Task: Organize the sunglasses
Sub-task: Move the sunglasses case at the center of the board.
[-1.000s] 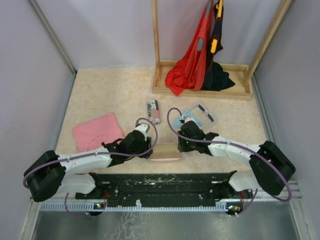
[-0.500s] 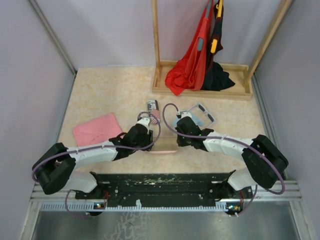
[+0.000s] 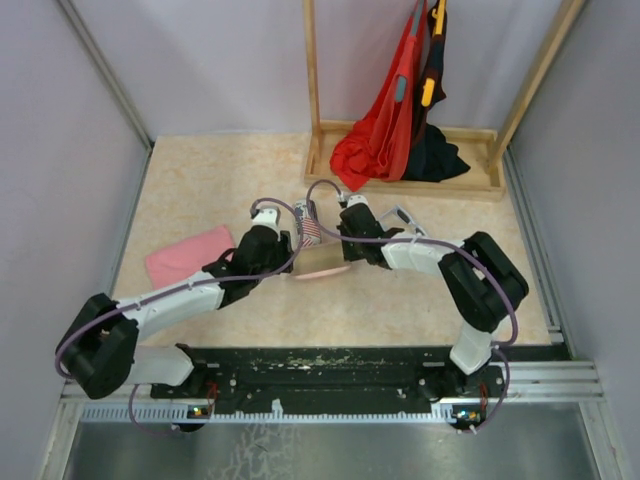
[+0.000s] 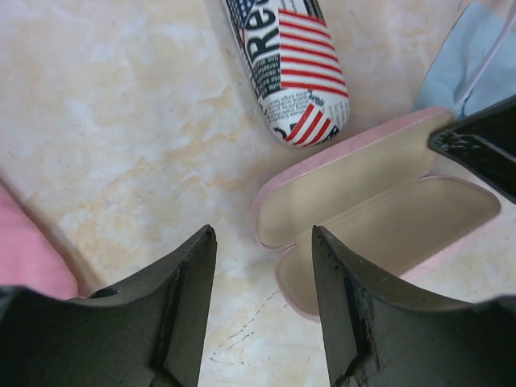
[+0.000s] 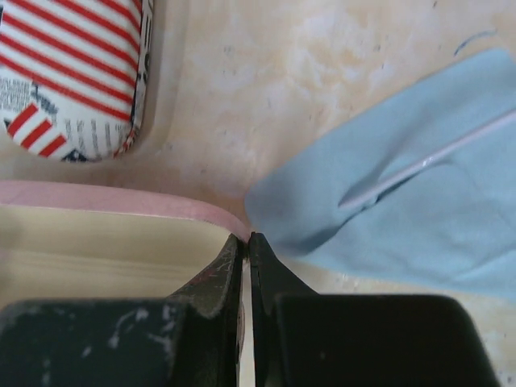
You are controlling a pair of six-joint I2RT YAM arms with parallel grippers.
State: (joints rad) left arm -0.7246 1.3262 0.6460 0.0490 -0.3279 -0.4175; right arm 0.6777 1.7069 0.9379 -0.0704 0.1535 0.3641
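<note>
About halfway back, a pink cloth (image 3: pixel 190 258) lies flat on the pale marbled table (image 3: pixel 220 180), off to the left. Just right of it the left gripper (image 4: pixel 262 242) hovers low with its fingers apart and nothing between them, pointing at the near end of the pink glasses case (image 4: pixel 379 218). That case lies open, its cream lining showing. The right gripper (image 5: pixel 246 242) is at the case's other end, fingers pressed together on the rim of the lid. A flag-printed case (image 4: pixel 290 64) lies shut just beyond the pink one, close but not touching. To its right a light-blue cloth (image 5: pixel 419 210) is spread out with a thin pale glasses arm across it. The sunglasses (image 3: pixel 405 215) sit there, mostly hidden behind the right arm. At the back, red and black clothes hang on a wooden rack (image 3: pixel 400 186).
</note>
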